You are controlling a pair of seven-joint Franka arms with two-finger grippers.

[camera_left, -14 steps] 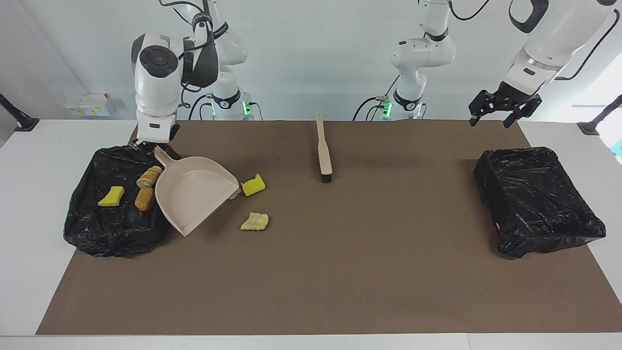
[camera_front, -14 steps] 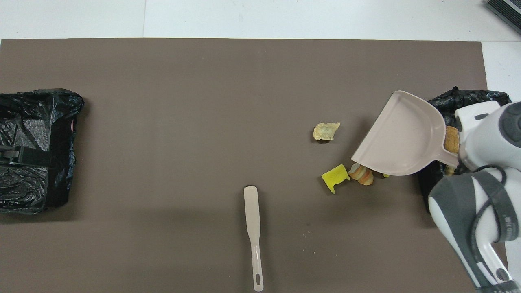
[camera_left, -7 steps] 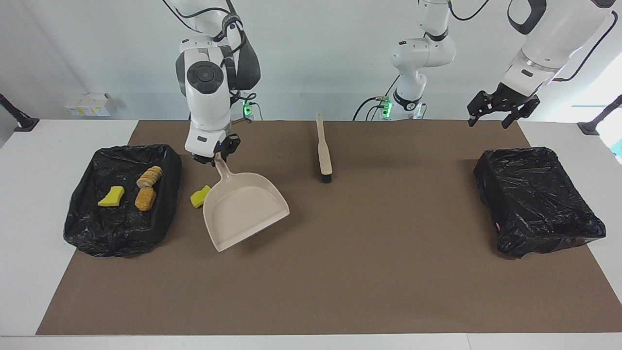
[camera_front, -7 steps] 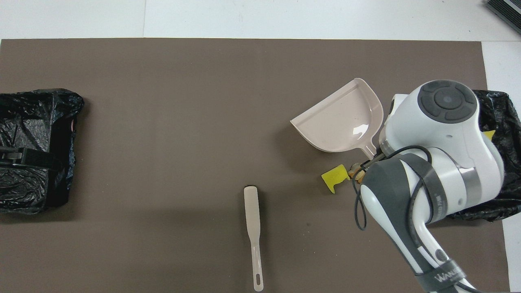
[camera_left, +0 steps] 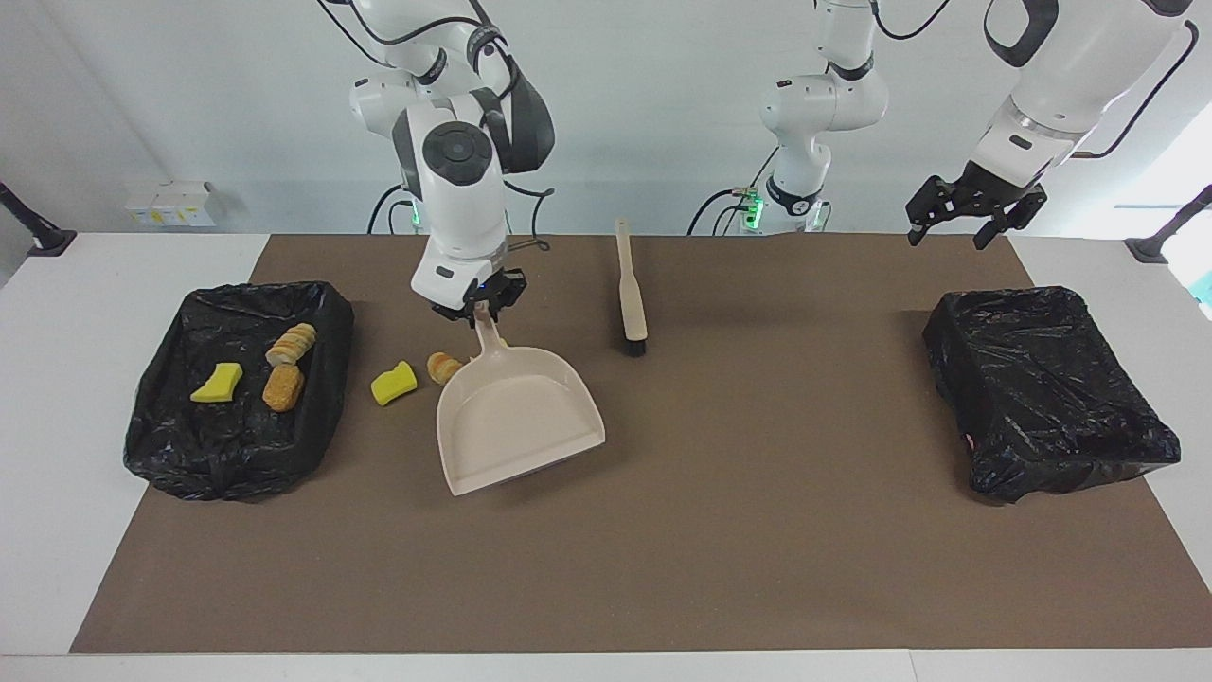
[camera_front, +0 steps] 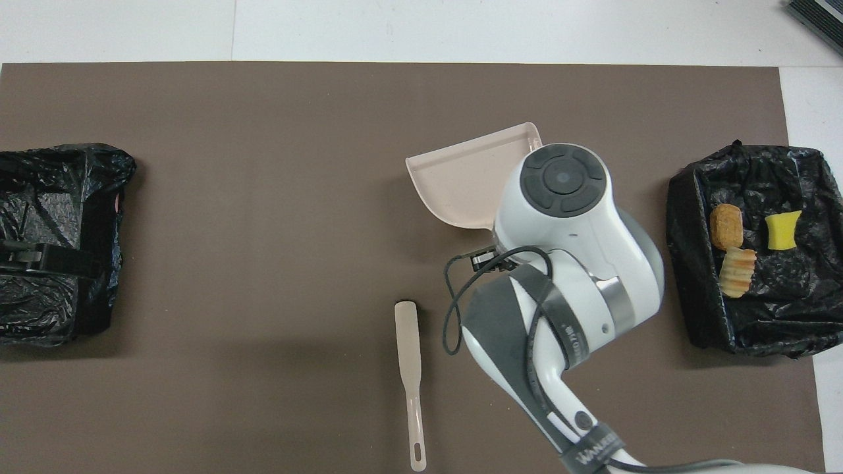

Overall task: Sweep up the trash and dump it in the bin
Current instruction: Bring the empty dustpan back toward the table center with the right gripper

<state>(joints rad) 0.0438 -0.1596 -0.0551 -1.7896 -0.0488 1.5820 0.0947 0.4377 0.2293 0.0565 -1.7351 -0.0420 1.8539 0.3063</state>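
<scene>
My right gripper [camera_left: 476, 311] is shut on the handle of the beige dustpan [camera_left: 519, 417], which is empty and tilts down over the brown mat. In the overhead view the right arm hides the dustpan's handle and a small part of its pan [camera_front: 461, 174]. Two pieces of trash lie on the mat beside the pan, toward the right arm's end: a yellow sponge piece [camera_left: 393, 384] and a tan bread chunk [camera_left: 440, 367]. The black-lined bin [camera_left: 327, 296] at that end holds a yellow sponge piece [camera_left: 217, 383] and two bread-like chunks [camera_left: 283, 386]. The beige-handled brush [camera_left: 630, 298] lies on the mat near the robots. My left gripper [camera_left: 975, 213] hangs open in the air.
A second black-lined bin [camera_left: 1051, 388] stands at the left arm's end of the table, with the left gripper up over its edge. The brown mat [camera_left: 757, 530] covers the middle of the white table.
The right arm has carried the dustpan from the bin's edge toward the middle of the mat, turning it. The pan now covers the spot where a pale scrap lay. The left arm barely moved.
</scene>
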